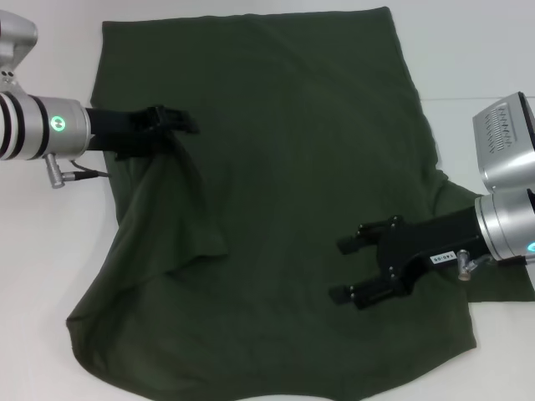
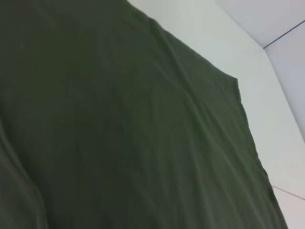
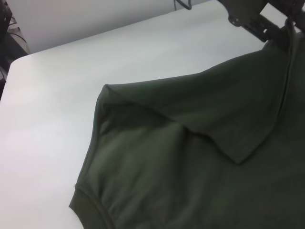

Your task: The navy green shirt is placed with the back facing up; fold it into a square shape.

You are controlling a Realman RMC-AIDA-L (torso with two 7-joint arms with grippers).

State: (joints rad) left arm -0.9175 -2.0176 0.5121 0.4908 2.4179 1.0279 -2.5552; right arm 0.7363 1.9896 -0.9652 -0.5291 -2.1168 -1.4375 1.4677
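Note:
The navy green shirt (image 1: 292,167) lies plain side up, spread over most of the white table (image 1: 50,251). My left gripper (image 1: 177,125) is over the shirt's left side, opening to let go of a pinch of its left edge. That cloth is still lifted, so a tented fold (image 1: 180,209) hangs down from it. My right gripper (image 1: 343,269) is open and empty, just above the shirt's lower right part. The right wrist view shows the shirt (image 3: 200,167) with its folded-over flap, and the left gripper (image 3: 267,28) far off letting go of the cloth. The left wrist view shows flat shirt (image 2: 119,119) and white table.
Bare white table shows at the left (image 3: 43,124) and the far right (image 1: 476,50) of the shirt. The shirt's far hem lies near the table's back edge. Dark cables (image 3: 5,28) sit beyond one table corner.

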